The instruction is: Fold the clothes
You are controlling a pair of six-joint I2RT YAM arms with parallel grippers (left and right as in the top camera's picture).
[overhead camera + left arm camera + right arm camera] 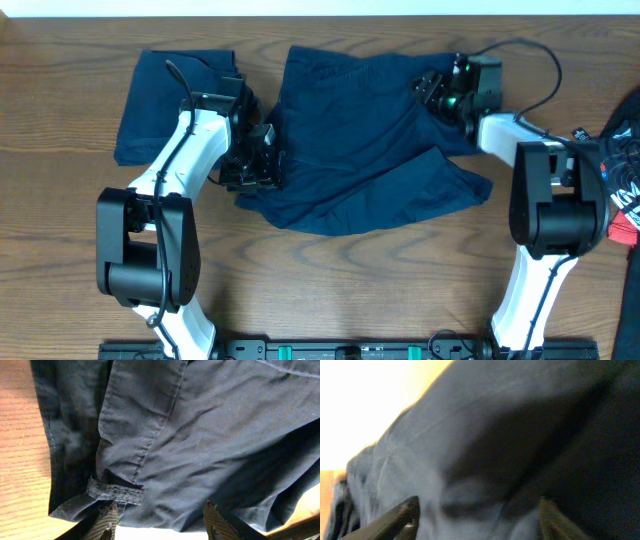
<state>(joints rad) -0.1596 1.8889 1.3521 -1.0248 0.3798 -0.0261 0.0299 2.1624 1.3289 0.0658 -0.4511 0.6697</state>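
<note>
Now, shorts (370,140): lying rumpled mid-bench, one leg flopped toward 5 o'clock, not yet folded.
Folded pair (165,110): at 10 o'clock, likely set aside as done.
Left pincer (161,522): open at the shorts' 9 o'clock hem, holding nothing.
Right pincer (475,520): open over the 2 o'clock corner; view blurred.
Why: probably placed at opposite edges for a fold.
Bench (350,280): brown wood-grain; room unseen.
</note>
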